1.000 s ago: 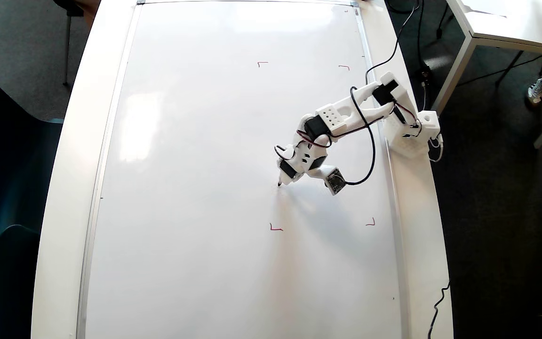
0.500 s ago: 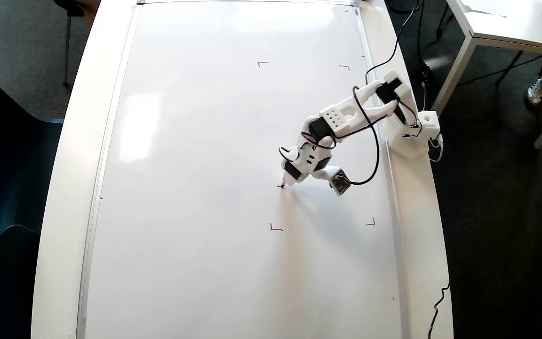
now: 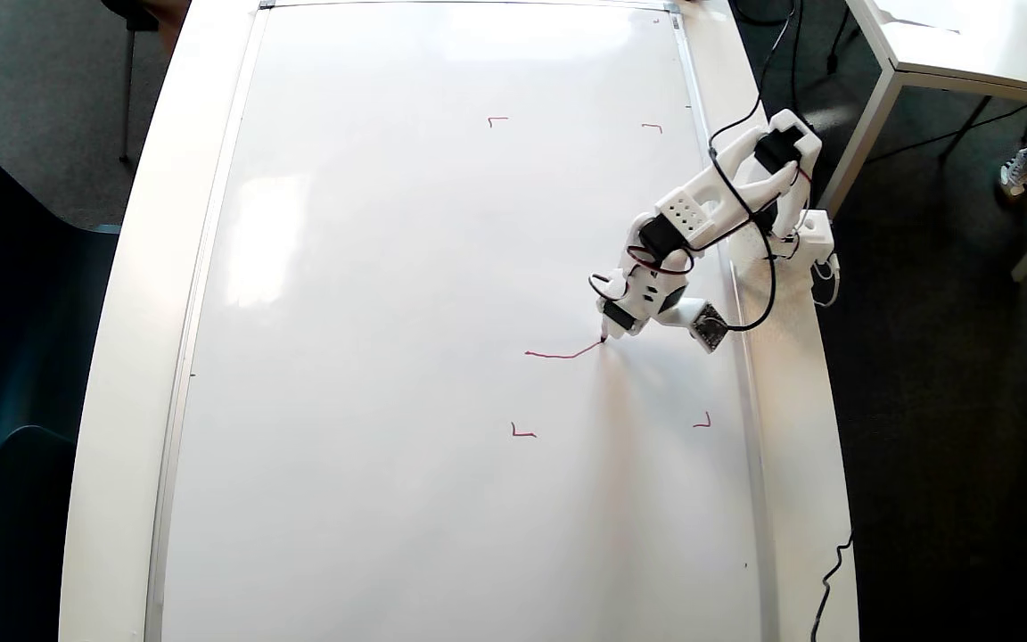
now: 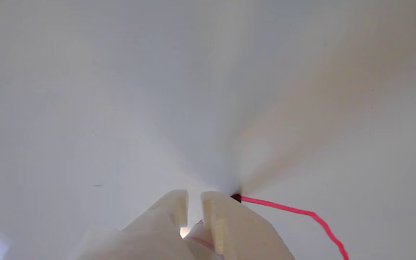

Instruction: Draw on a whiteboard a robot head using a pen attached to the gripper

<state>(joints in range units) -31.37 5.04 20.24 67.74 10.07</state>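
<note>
Whiteboard [image 3: 389,267], glossy white, bears one wobbly red line [image 3: 562,355]; hand [image 3: 610,332] clamps the pen [image 3: 604,338].

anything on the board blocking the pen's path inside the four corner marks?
Nothing visible. The whiteboard is bare between the corner marks apart from the red line already drawn. The pen tip sits at that line's right end in the overhead view, under the pincer.

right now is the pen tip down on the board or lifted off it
Down. In the wrist view the dark tip of the red marker pen sits where the red drawn line ends on the glossy white whiteboard.
</note>
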